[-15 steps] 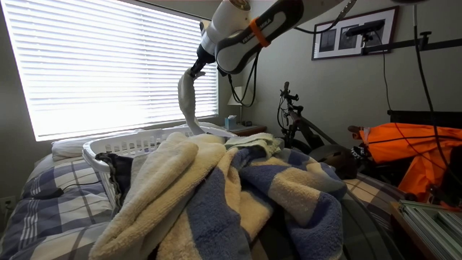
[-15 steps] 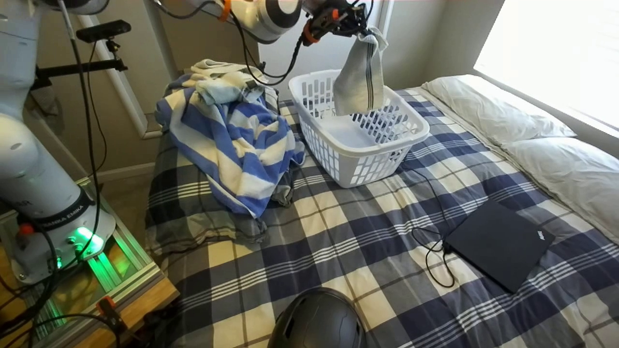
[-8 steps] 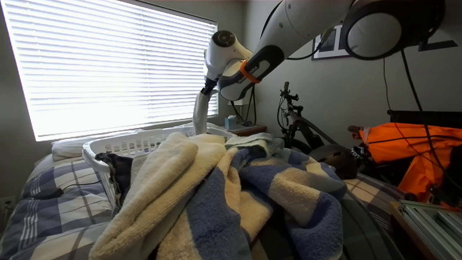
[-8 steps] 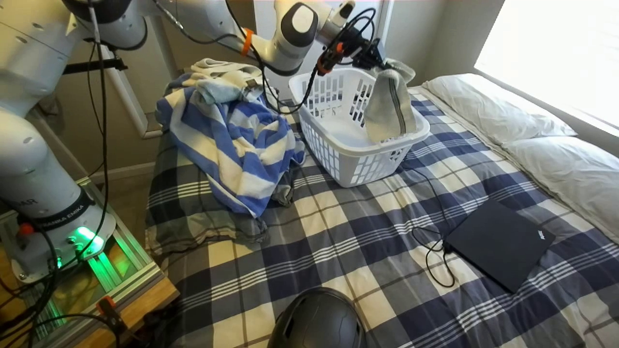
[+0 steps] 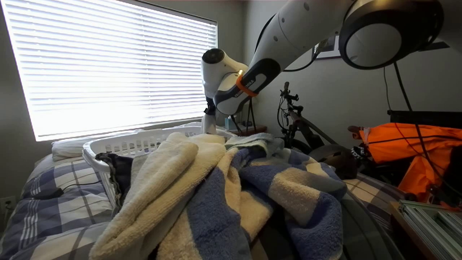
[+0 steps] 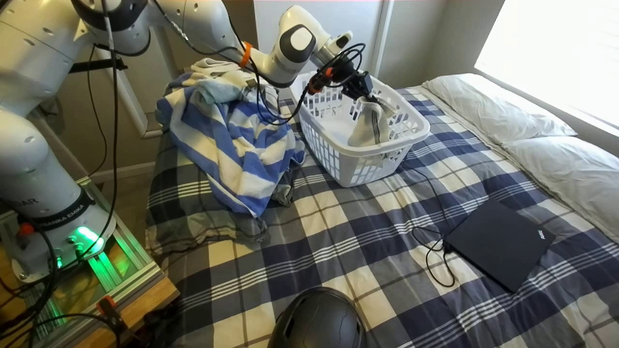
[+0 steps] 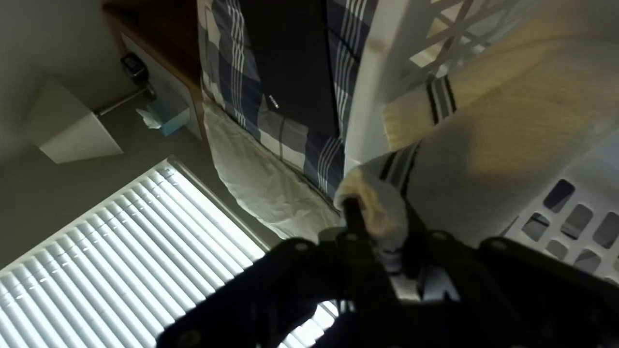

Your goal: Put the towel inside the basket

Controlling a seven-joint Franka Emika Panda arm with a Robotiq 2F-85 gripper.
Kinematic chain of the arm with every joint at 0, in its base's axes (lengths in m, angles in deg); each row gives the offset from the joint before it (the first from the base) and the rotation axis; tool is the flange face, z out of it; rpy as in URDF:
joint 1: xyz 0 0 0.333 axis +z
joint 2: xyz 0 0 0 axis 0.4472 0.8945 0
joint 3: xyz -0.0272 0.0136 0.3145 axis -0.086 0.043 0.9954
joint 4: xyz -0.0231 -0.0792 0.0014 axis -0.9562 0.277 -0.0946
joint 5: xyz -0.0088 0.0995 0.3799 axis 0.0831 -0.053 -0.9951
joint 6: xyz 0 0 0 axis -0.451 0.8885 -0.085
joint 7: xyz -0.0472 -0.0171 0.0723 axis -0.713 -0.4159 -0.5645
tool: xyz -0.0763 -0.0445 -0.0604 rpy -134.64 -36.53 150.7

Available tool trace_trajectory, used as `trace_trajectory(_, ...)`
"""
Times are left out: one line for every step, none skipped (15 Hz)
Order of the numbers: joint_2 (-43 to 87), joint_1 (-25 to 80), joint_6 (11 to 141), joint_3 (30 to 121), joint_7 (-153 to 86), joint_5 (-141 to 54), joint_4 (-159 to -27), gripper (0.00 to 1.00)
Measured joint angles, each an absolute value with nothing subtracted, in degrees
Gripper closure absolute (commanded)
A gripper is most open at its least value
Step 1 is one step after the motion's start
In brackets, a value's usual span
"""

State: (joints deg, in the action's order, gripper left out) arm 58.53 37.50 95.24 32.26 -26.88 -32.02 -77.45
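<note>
The towel (image 6: 370, 128), small and cream-beige with dark stripes, hangs from my gripper (image 6: 373, 100) into the white laundry basket (image 6: 338, 166). Its lower part is below the near rim and partly hidden by the slotted wall. In the wrist view my gripper (image 7: 379, 212) is opening on a bunched end of the towel (image 7: 512, 125), with the basket's rim (image 7: 375, 92) beside it. In an exterior view the gripper (image 5: 209, 110) and the towel's top (image 5: 208, 124) show above the far side of the basket (image 5: 90, 151); the rest is hidden behind blankets.
A blue-and-white striped blanket (image 6: 237, 145) is heaped beside the basket. A large cream blanket (image 5: 162, 180) lies in front of it. A black laptop (image 6: 498, 244) with a cable, a dark helmet (image 6: 319, 319) and white pillows (image 6: 498, 106) are on the bed.
My arm has come down with the towel, first moving over the basket's window side, then lowering. The towel hung mostly above the rim; now its lower part is inside the basket.
</note>
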Motion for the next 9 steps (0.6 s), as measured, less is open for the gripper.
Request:
trace_trajectory(58.2, 37.3, 94.7, 33.4, -27.3, -31.7, -77.5, 0.39)
trace_trajectory(57.4, 37.0, 93.8, 34.8, -28.2, -31.6, -77.5, 0.33)
trace_trajectory(56.2, 36.5, 92.4, 36.7, -30.1, -31.5, -77.5, 0.27)
trace_trajectory(54.5, 36.0, 90.1, 38.7, -32.7, -31.4, -77.6, 0.19)
trace_trajectory(52.4, 35.4, 87.5, 40.9, -35.3, -31.3, -77.8, 0.12)
trace_trajectory(49.8, 34.7, 84.7, 43.3, -38.1, -31.2, -78.2, 0.04)
trace_trajectory(46.9, 34.0, 82.0, 45.7, -40.6, -31.2, -78.9, 0.01)
trace_trajectory(43.9, 33.7, 79.9, 47.3, -43.3, -31.8, -80.0, 0.0)
trace_trajectory(40.8, 33.8, 78.1, 48.3, -45.8, -32.6, -81.5, 0.0)
